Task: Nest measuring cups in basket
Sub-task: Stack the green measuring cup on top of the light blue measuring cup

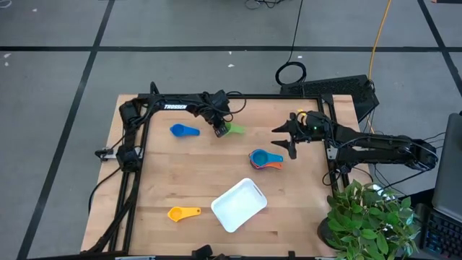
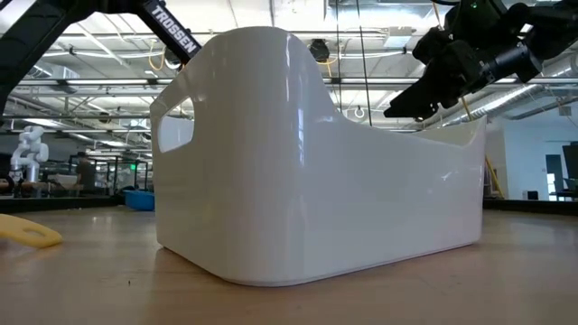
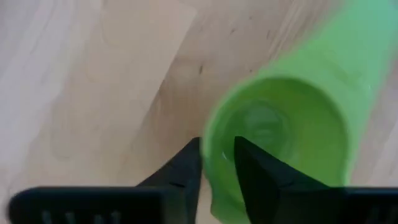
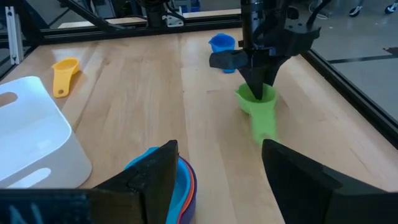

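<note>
The green cup [image 1: 232, 130] sits on the far middle of the table, handle [image 4: 264, 124] pointing toward the right arm. My left gripper [image 1: 220, 131] comes down on it and is closing on its rim. The blue cup [image 1: 184, 131] stands to its left. A stack [image 1: 263, 159] with the light blue cup on top of orange, red and navy ones sits mid-table; my right gripper [image 1: 283, 142] hovers open just beyond it. The yellow cup [image 1: 182, 213] and the white basket [image 1: 240, 204] rest near the near edge. My left gripper straddles the green cup's rim [image 3: 214, 171] on the side away from the handle, one finger [image 3: 258, 171] inside the bowl and the other [image 3: 183, 174] outside. The fingers come from above, pointing down. The cup stays upright, and its base appears to be on the table.
A black frame rail [image 1: 144, 137] runs along the table's left and far edges. A potted plant [image 1: 372, 217] stands at the near right corner. Bare wood lies between the stack, the basket and the yellow cup. In the low view the basket [image 2: 316, 181] fills most of the picture.
</note>
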You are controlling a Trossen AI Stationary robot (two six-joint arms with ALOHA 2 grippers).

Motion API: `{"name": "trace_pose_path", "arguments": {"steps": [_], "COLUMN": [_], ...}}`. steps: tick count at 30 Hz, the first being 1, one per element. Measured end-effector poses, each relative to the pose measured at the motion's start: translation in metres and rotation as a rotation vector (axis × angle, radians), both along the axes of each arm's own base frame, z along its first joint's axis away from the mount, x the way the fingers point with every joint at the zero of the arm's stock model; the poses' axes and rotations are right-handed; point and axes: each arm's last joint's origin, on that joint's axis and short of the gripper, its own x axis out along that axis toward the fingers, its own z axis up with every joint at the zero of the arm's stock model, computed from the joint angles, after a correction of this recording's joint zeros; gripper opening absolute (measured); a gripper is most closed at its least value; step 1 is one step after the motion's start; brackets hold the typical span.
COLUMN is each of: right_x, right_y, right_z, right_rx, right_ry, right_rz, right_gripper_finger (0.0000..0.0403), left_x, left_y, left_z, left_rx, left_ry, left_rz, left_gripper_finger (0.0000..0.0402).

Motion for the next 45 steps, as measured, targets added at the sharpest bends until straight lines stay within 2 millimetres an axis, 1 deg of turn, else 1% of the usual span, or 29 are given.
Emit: {"name": "trace_pose_path", "arguments": {"steps": [3,4,7,10,12,15,20,24,27,30,34,37,39,42,45], "right_x": [0.000,0.000,0.000,0.000,0.000,0.000,-0.002,-0.009,-0.016,-0.024,-0.033,-0.037,-0.038,-0.039,-0.039], "right_y": [0.000,0.000,0.000,0.000,0.000,0.000,-0.004,-0.010,-0.014,-0.016,-0.018,-0.019,-0.019,-0.019,-0.020], "right_z": [0.000,0.000,0.000,0.000,0.000,0.000,-0.002,-0.003,-0.003,-0.001,0.002,0.005,0.006,0.006,0.006], "right_rx": [-0.002,-0.003,-0.003,-0.003,-0.003,-0.004,-0.025,-0.061,-0.086,-0.099,-0.108,-0.108,-0.106,-0.106,-0.104], "right_ry": [0.001,0.000,0.001,0.001,0.001,0.002,0.029,0.074,0.107,0.123,0.123,0.107,0.102,0.096,0.095], "right_rz": [0.001,0.001,0.001,0.000,0.000,-0.004,-0.069,-0.162,-0.259,-0.332,-0.388,-0.407,-0.414,-0.418,-0.419], "right_gripper_finger": [0.0226,0.0226,0.0226,0.0226,0.0226,0.0226,0.0226,0.0226,0.0226,0.0226,0.0226,0.0226,0.0226,0.0226,0.0226], "left_x": [0.000,-0.001,-0.002,-0.006,-0.008,-0.010,-0.008,0.003,0.013,0.020,0.028,0.032,0.036,0.043,0.057], "left_y": [0.000,0.000,-0.001,-0.004,-0.006,-0.016,-0.046,-0.073,-0.089,-0.101,-0.111,-0.115,-0.117,-0.118,-0.120], "left_z": [0.000,0.000,0.000,0.009,0.024,0.052,0.098,0.114,0.121,0.124,0.131,0.135,0.134,0.125,0.121], "left_rx": [-0.012,-0.021,-0.050,-0.086,-0.087,-0.095,-0.104,-0.125,-0.148,-0.158,-0.155,-0.152,-0.150,-0.172,-0.184], "left_ry": [-0.001,0.002,0.010,0.012,-0.028,-0.103,-0.264,-0.365,-0.438,-0.484,-0.566,-0.620,-0.645,-0.631,-0.596], "left_rz": [0.024,0.042,0.093,0.155,0.177,0.197,0.185,0.135,0.097,0.077,0.045,0.031,0.020,0.007,-0.013], "left_gripper_finger": [0.0023,0.0015,0.0013,0.0008,0.0008,0.0008,0.0008,0.0008,0.0008,0.0008,0.0008,0.0008,0.0008,0.0008,0.0008]}}
